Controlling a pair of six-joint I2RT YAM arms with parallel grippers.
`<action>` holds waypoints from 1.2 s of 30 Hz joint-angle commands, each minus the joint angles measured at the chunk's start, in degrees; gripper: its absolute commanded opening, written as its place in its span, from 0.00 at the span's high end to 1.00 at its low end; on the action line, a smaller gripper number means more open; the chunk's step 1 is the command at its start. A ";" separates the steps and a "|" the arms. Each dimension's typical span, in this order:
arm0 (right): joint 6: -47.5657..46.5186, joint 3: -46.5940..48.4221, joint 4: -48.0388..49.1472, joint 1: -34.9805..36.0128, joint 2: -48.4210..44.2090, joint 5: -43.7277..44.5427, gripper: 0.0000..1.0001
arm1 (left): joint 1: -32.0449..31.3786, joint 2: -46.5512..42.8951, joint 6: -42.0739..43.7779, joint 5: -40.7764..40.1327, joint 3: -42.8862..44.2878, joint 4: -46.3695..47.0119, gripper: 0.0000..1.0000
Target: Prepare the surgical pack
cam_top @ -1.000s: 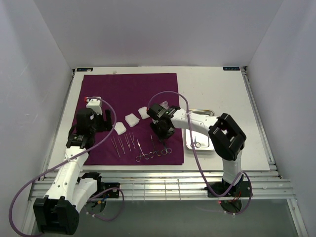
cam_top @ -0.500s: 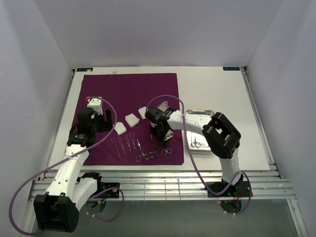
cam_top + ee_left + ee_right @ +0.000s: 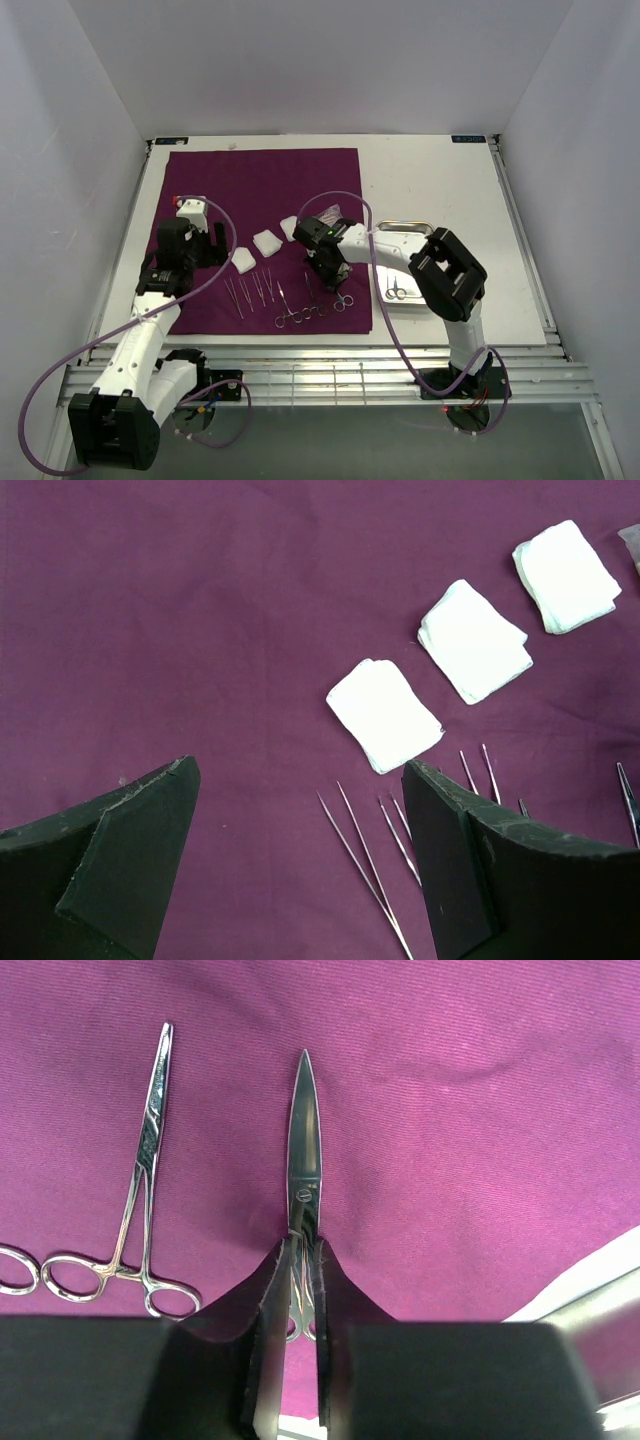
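**Surgical pack [image 3: 262,185] spread on the table [image 3: 450,180], scissors [image 3: 303,1150] pinched in my right grip**

The pack lay over the left half of the white table: a deep-purple cloth [image 3: 300,170], flat and roughly square, its far part bare. Three white gauze pads [image 3: 385,713] sat in a slanting row across its middle, each a folded square, apart from one another. Nearer to me the metal instruments lay in a loose rank by the cloth's near edge, with thin tweezers [image 3: 365,855] to the left and ring-handled forceps [image 3: 140,1190] further right. The small steel tray [image 3: 384,285] stood off the cloth, just beside its right edge, with one ringed instrument [image 3: 397,291] inside (too small for me to name).

My right gripper [image 3: 302,1250] was clenched on the scissors. Both fingers [image 3: 262,1310] pinched the shanks just behind the pivot, and the closed blades pointed away from me over the cloth. Whether the tips touched the cloth I could not tell. My left gripper [image 3: 298,770] hung spread wide above the cloth near the leftmost pad, holding nothing.
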 commanded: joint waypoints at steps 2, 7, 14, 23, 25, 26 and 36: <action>1.34 -0.81 -1.94 0.30 0.75 3.54 0.92 | 0.10 -0.42 -0.04 -0.88 0.76 0.71 0.07; 1.69 -0.20 -2.21 0.30 -1.27 3.81 0.92 | 0.10 -0.50 -0.04 -0.79 0.76 0.80 0.07; 1.43 -0.02 -0.80 0.12 -4.87 3.19 0.92 | 0.10 -0.59 0.13 -0.88 0.67 0.89 0.07; 1.08 -0.11 2.01 -1.20 -7.34 -0.23 0.92 | 0.10 -0.68 0.48 -1.05 0.49 1.15 0.07; 1.78 1.12 2.10 -1.98 -8.65 -0.32 0.92 | 0.10 -0.85 0.66 -1.14 0.49 1.06 0.07; 2.30 1.56 2.80 -2.42 -9.35 -0.58 0.92 | 0.10 -0.85 0.75 -1.23 0.49 1.06 0.07; 12.16 -7.83 7.20 -16.22 -25.35 9.07 0.92 | 0.10 -0.94 1.54 1.49 0.67 1.06 0.08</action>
